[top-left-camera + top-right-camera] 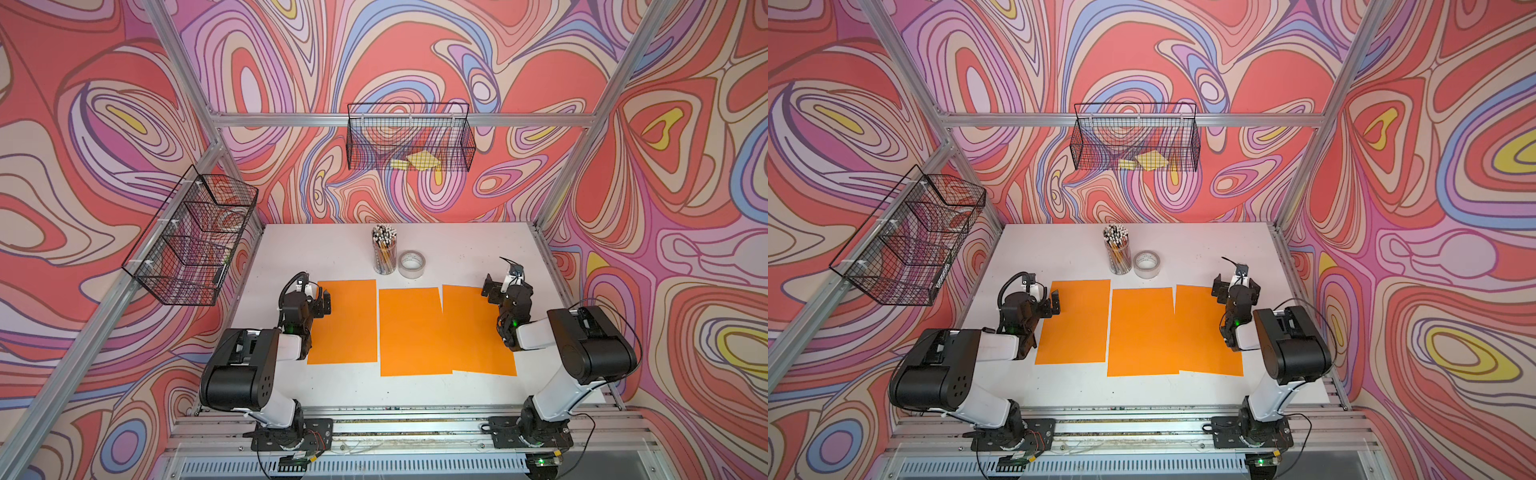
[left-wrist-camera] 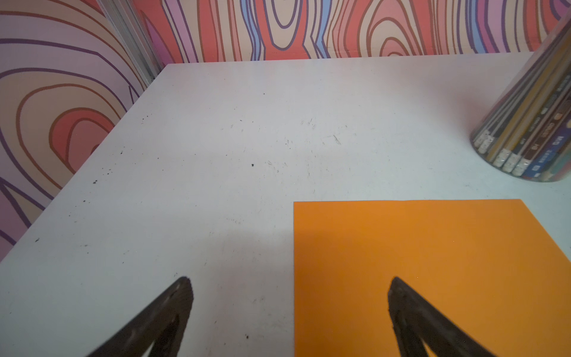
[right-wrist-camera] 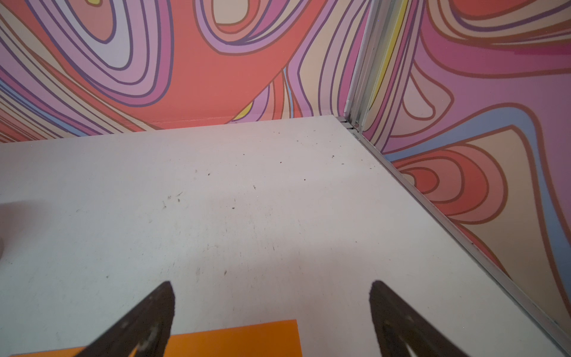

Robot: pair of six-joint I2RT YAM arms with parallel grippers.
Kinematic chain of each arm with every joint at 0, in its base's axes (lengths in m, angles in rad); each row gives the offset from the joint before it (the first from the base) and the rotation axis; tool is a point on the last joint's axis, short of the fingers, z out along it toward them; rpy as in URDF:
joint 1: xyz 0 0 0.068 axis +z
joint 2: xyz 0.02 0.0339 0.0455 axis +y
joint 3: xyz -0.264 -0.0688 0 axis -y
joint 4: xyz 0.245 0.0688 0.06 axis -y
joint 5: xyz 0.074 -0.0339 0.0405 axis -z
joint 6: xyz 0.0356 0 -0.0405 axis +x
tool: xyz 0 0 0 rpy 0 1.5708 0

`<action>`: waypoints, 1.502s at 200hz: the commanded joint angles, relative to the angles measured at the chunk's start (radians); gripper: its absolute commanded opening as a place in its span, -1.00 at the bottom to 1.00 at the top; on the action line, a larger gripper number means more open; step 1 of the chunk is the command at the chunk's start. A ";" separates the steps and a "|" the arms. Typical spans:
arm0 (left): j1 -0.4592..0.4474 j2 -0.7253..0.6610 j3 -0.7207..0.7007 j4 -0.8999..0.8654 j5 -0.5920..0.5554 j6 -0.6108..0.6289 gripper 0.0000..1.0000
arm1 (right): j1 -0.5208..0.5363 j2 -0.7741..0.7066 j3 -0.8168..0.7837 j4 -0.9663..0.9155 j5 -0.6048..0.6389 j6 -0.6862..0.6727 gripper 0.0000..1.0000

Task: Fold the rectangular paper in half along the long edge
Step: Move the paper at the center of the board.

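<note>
Three orange rectangular paper sheets lie flat side by side on the white table (image 1: 457, 249): a left sheet (image 1: 345, 322), a middle sheet (image 1: 411, 332) and a right sheet (image 1: 473, 328). The middle and right sheets overlap along their shared edge. My left gripper (image 1: 322, 301) hovers open over the left sheet's far left edge; in the left wrist view one of its fingers (image 2: 401, 296) is over the left sheet (image 2: 432, 262), the other over bare table. My right gripper (image 1: 492, 286) is open above the right sheet's far right corner (image 3: 241, 338). Neither holds anything.
A clear cup of pencils (image 1: 384, 249) and a tape roll (image 1: 411, 264) stand just behind the sheets. Wire baskets hang on the back wall (image 1: 409, 137) and the left wall (image 1: 195, 241). Metal frame rails border the table's sides.
</note>
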 commanded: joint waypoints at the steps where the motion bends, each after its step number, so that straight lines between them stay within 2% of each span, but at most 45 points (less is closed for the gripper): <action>1: 0.007 -0.083 0.018 -0.057 -0.064 -0.032 0.98 | -0.005 -0.022 0.000 -0.015 0.025 0.011 0.96; 15: 0.007 -0.245 0.067 -0.260 -0.160 -0.078 0.98 | 0.004 -0.061 -0.021 0.002 0.015 -0.015 0.96; 28: 0.007 -0.400 0.171 -0.506 -0.239 -0.214 0.99 | 0.009 -0.183 0.022 -0.192 0.077 0.010 0.96; 40: 0.008 -0.508 0.282 -0.724 -0.265 -0.324 0.98 | 0.008 -0.313 0.081 -0.352 0.160 0.072 0.96; 49: 0.008 -0.566 0.342 -0.817 -0.247 -0.384 0.98 | 0.001 -0.414 0.156 -0.515 0.153 0.116 0.96; 60: 0.007 -0.618 0.373 -0.833 -0.146 -0.379 0.99 | -0.009 -0.501 0.278 -0.736 0.116 0.137 0.96; 71: 0.007 -0.665 0.377 -0.817 -0.055 -0.389 0.98 | -0.011 -0.545 0.434 -0.955 0.140 0.206 0.97; 88: 0.007 -0.759 0.357 -0.816 -0.053 -0.495 0.98 | -0.011 -0.590 0.611 -1.221 0.224 0.356 0.96; 110: 0.008 -0.914 0.272 -0.810 -0.129 -0.700 0.98 | -0.013 -0.714 0.641 -1.265 0.035 0.321 0.95; 126: 0.008 -1.021 0.180 -0.702 -0.101 -0.697 0.89 | -0.012 -0.829 0.622 -1.270 -0.071 0.331 0.95; 140: 0.007 -1.075 0.193 -0.761 -0.081 -0.701 0.84 | -0.012 -0.886 0.657 -1.347 -0.102 0.351 0.95; 159: 0.007 -1.072 0.294 -0.900 0.012 -0.639 0.83 | -0.012 -0.862 0.752 -1.523 -0.108 0.377 0.95; 173: 0.007 -1.036 0.377 -0.962 0.141 -0.599 0.82 | -0.012 -0.781 0.850 -1.697 -0.069 0.424 0.93; 182: 0.008 -1.006 0.430 -1.007 0.221 -0.578 0.83 | -0.012 -0.737 0.884 -1.750 -0.103 0.429 0.90; 197: 0.007 -0.965 0.512 -1.111 0.275 -0.574 0.85 | -0.012 -0.703 0.896 -1.765 -0.191 0.445 0.86; 218: 0.007 -0.963 0.556 -1.201 0.301 -0.572 0.85 | -0.012 -0.678 0.910 -1.786 -0.238 0.492 0.87; 264: -0.020 -1.019 0.524 -1.161 0.356 -0.672 0.78 | -0.013 -0.586 0.881 -1.846 -0.266 0.528 0.86; 300: -0.112 -0.977 0.520 -1.104 0.341 -0.678 0.77 | -0.012 -0.523 0.822 -1.854 -0.342 0.527 0.86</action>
